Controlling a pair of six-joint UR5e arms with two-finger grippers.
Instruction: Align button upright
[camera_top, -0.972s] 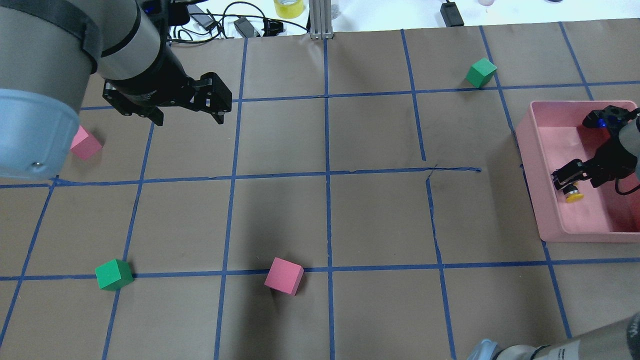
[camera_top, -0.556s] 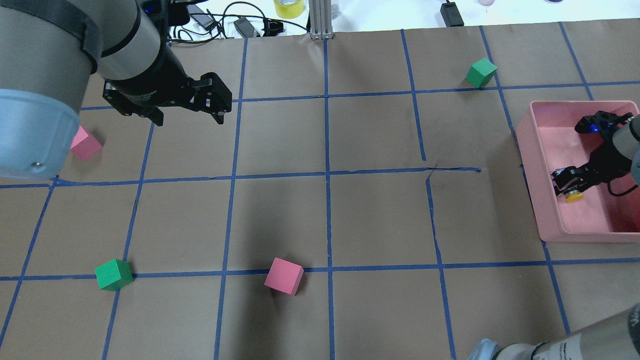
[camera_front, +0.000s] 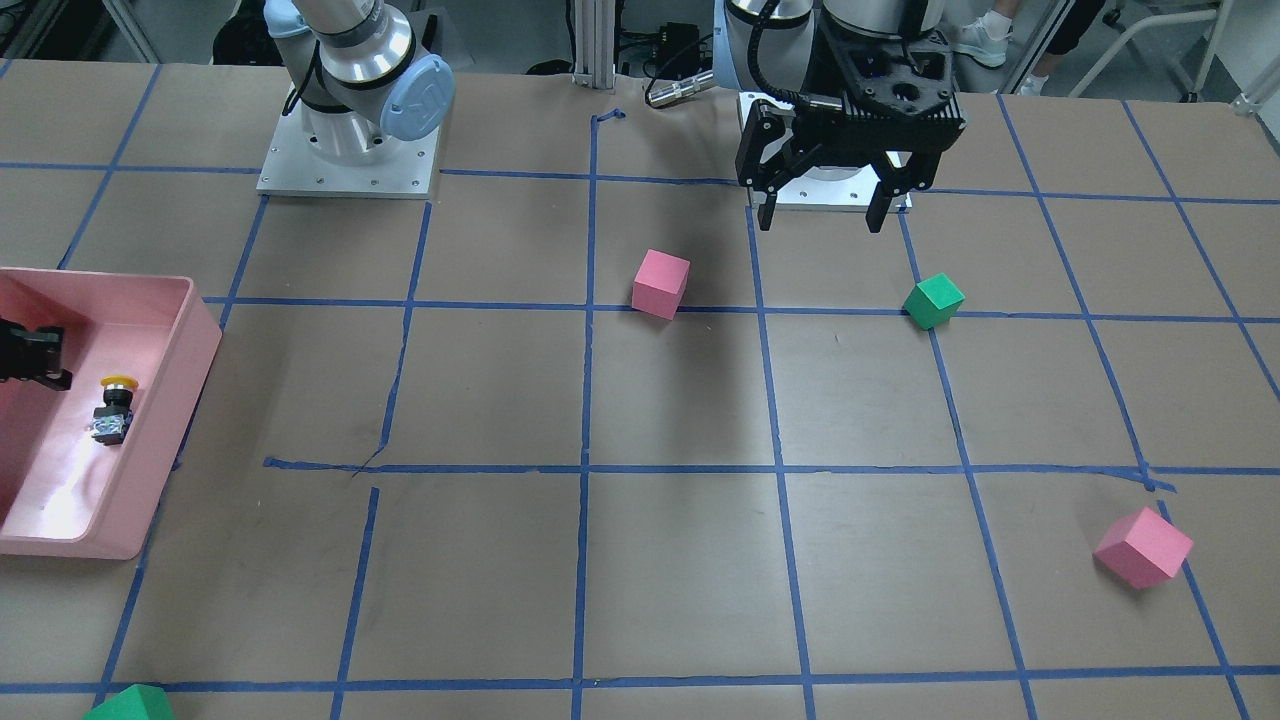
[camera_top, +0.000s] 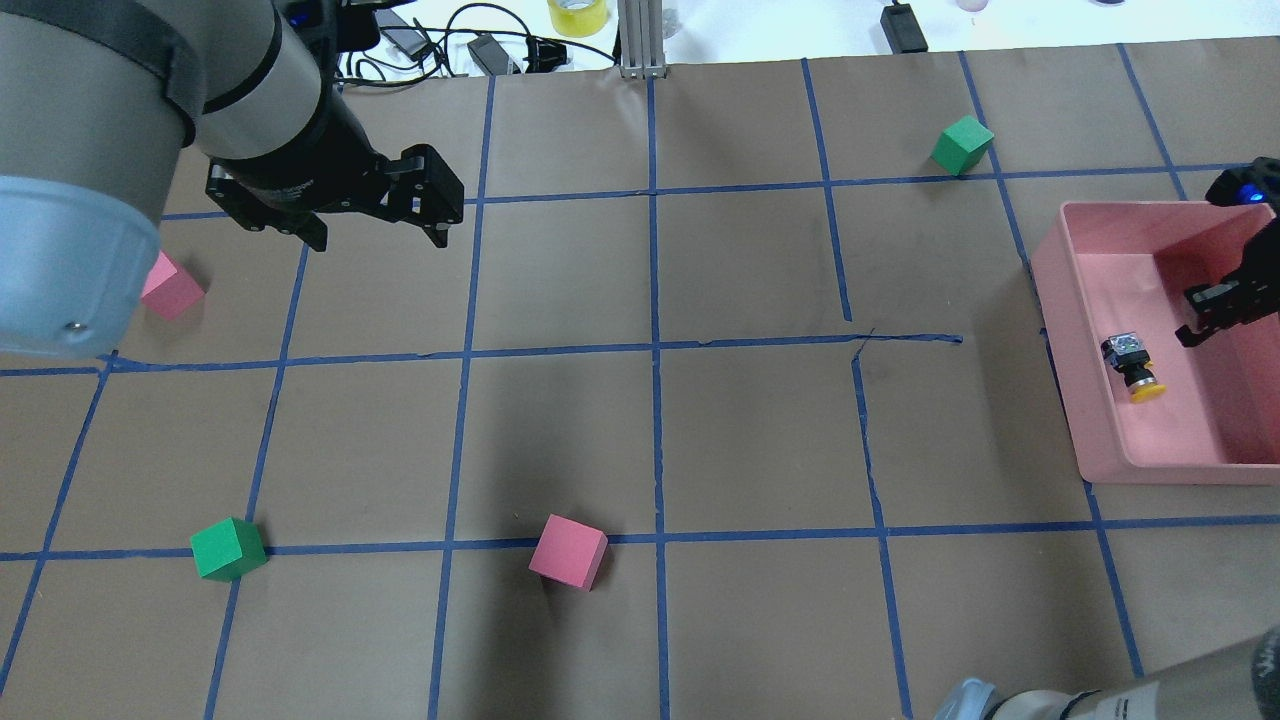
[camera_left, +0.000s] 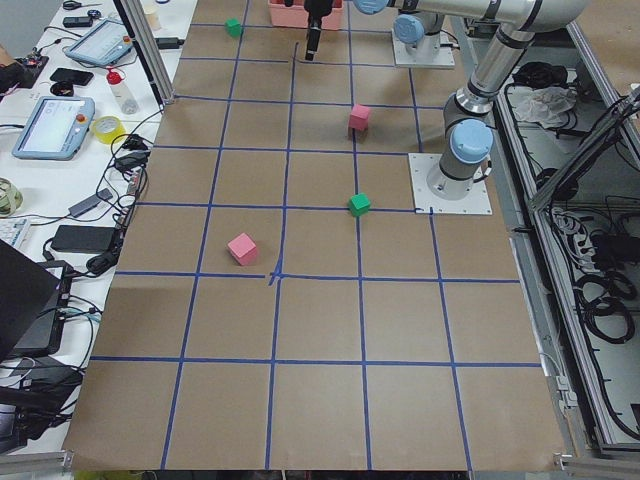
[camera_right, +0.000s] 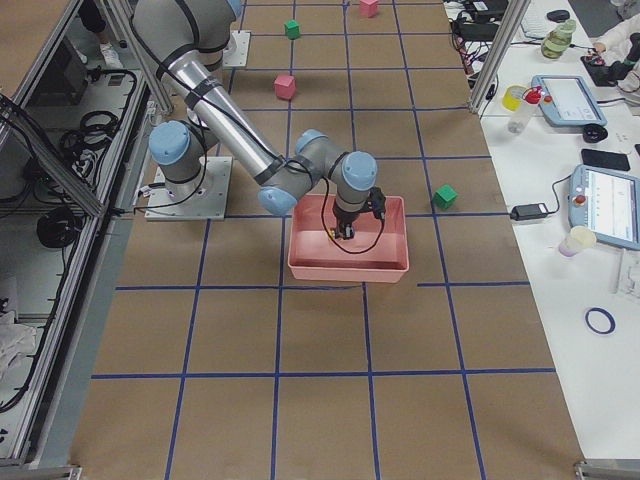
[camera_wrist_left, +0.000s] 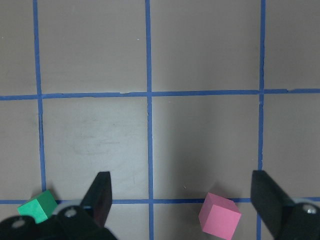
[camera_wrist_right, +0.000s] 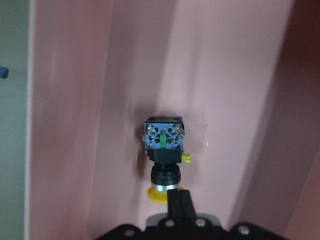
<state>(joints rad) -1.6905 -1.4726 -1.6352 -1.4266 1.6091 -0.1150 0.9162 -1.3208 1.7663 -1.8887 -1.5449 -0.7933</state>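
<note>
in the pink tray (camera_top: 1180, 472) the button (camera_top: 1133, 365) seems to lie on its side, not yet upright; the right gripper (camera_wrist_right: 178, 196), fingers pressed together, hangs just beside it, likely for nudging.

The near arm (camera_right: 235, 135), the right one, reaches from its base (camera_right: 188, 190) at the robot-side edge of the worktop (camera_right: 300, 420) into the pink bin (camera_right: 348, 268) at mid-worktop. The right gripper (camera_right: 346, 232) points down inside the bin; its jaws are shut. The button (camera_right: 333, 232) shows only as a yellow speck just beside it. A green cube (camera_right: 445, 196) lies near the bin. A pink cube (camera_right: 285, 86), a second green cube (camera_right: 291, 29) and a second pink cube (camera_right: 369, 7) lie toward the far end.
</note>
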